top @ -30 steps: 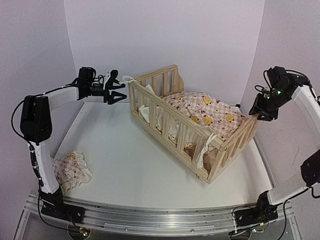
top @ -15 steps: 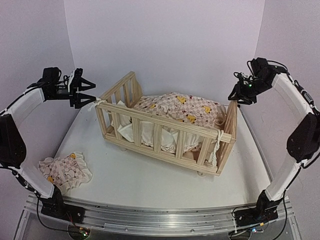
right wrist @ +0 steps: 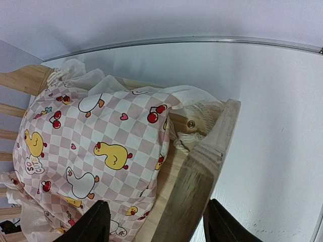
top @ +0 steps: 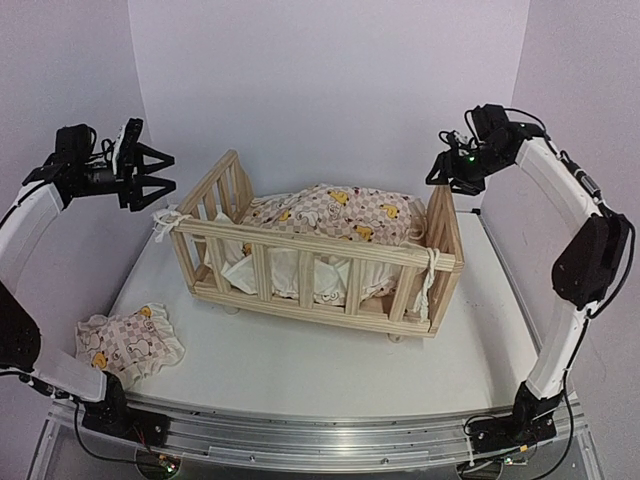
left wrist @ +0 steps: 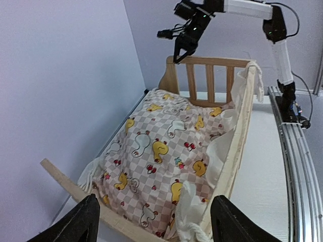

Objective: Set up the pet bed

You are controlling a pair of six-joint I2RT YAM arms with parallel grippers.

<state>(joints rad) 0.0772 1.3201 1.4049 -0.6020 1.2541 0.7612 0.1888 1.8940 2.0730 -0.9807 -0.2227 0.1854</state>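
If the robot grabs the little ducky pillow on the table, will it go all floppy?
Probably floppy: the pillow looks soft and puffy with ruffled cloth edges, so it would likely sag from the grip. It seems light for its size. Lying flat on the table, it shouldn't roll.

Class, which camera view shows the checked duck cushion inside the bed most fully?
Left wrist: the cushion lies nearly whole, seen from above. The top view hides its lower part behind the rails; the right wrist view shows most of it, close up.
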